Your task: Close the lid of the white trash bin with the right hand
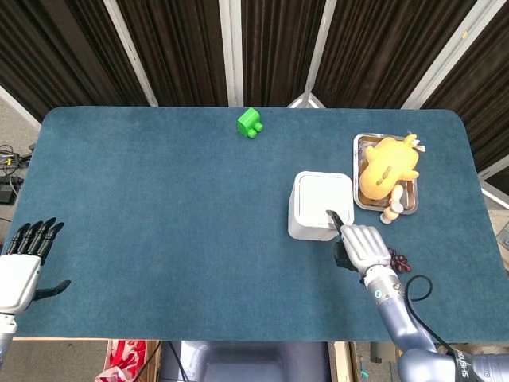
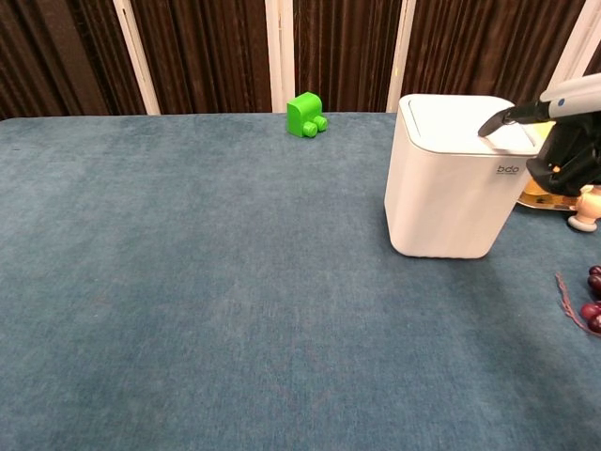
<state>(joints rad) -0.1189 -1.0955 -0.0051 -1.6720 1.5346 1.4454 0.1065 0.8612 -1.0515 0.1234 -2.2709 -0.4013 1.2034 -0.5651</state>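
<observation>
The white trash bin [image 1: 320, 205] [image 2: 449, 183] stands right of the table's middle, and its lid [image 2: 457, 118] lies flat with no gap showing. My right hand [image 1: 363, 247] [image 2: 564, 141] hovers just at the bin's near right corner. One dark-tipped finger [image 2: 495, 122] reaches out and touches the lid's near edge while the other fingers curl in, holding nothing. My left hand [image 1: 24, 263] stays over the table's near left part with its fingers spread and empty.
A green toy block [image 1: 250, 123] [image 2: 305, 114] sits at the far middle. Right of the bin, a metal tray [image 1: 357, 169] carries a yellow duck toy [image 1: 387, 169], with a small wooden figure [image 1: 391, 212] beside it. Dark grapes [image 1: 398, 259] [image 2: 593, 299] lie by my right wrist.
</observation>
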